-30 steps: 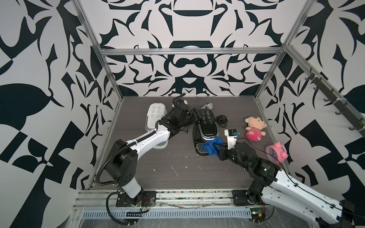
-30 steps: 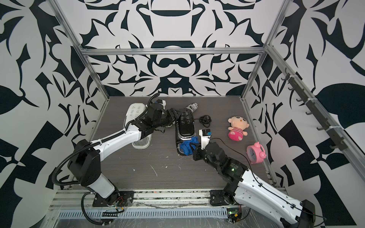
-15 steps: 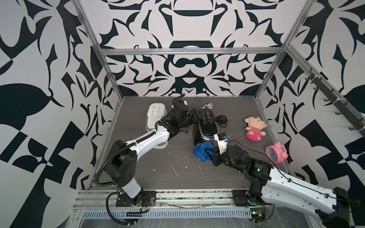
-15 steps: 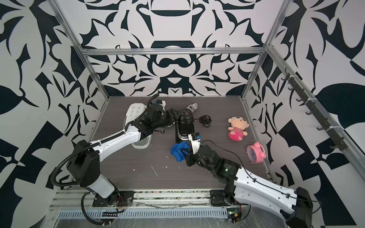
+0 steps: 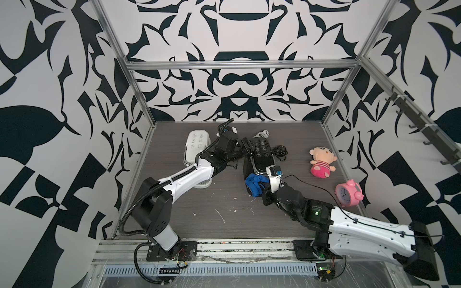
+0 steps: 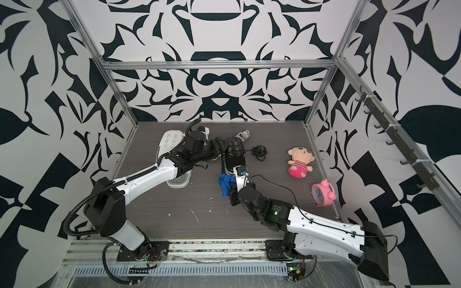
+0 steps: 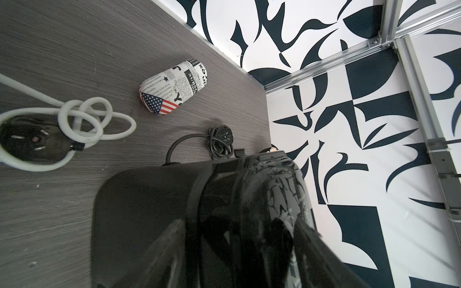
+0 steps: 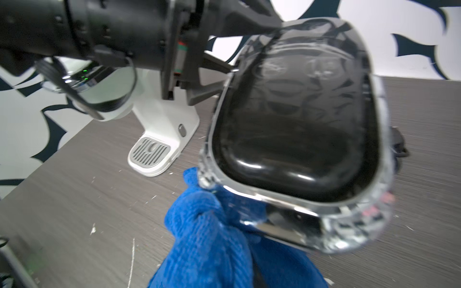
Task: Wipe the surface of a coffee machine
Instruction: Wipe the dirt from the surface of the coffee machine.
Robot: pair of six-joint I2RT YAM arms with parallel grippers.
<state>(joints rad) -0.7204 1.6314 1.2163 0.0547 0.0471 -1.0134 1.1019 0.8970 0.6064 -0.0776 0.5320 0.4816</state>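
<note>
Dark wood-grain table (image 5: 224,219), enclosed by black-and-white patterned walls (image 5: 237,82); pale crumbs are scattered over it.

1. Black coffee machine (image 5: 259,157). It stands upright near the middle of the table, between the two sets of jaws. The shell is glossy and edged with a chrome rim. It is judged rigid, fairly heavy, slippery to the touch, and liable to slide or tip when pushed. Hold is best taken across the upper rear body, away from the button panel.

2. Blue cloth (image 8: 212,237). It is bunched in the right jaws and pressed against the machine's lower front corner, just under the chrome rim. It is judged soft, limp and light. It is best held by a gathered fold, so that a loose pad of fabric projects ahead of the jaws.

3. Left jaws. They are spread wide, with fingers (image 8: 249,17) set on either side of the machine's upper rear. They appear to be clamped on it as a brace.

4. Right jaws. They are drawn nearly closed on the cloth.

5. White coffee machine (image 5: 197,149). It is placed behind the left jaws, beside that arm's wrist, apart from the black one.

6. Black cord (image 5: 279,152). It is coiled just past the machine from the left jaws.

7. Glasses case (image 7: 173,87). It lies farther ahead of the left jaws.

8. Doll (image 5: 321,162) and alarm clock (image 5: 348,193). Both are well apart from both sets of jaws.
</note>
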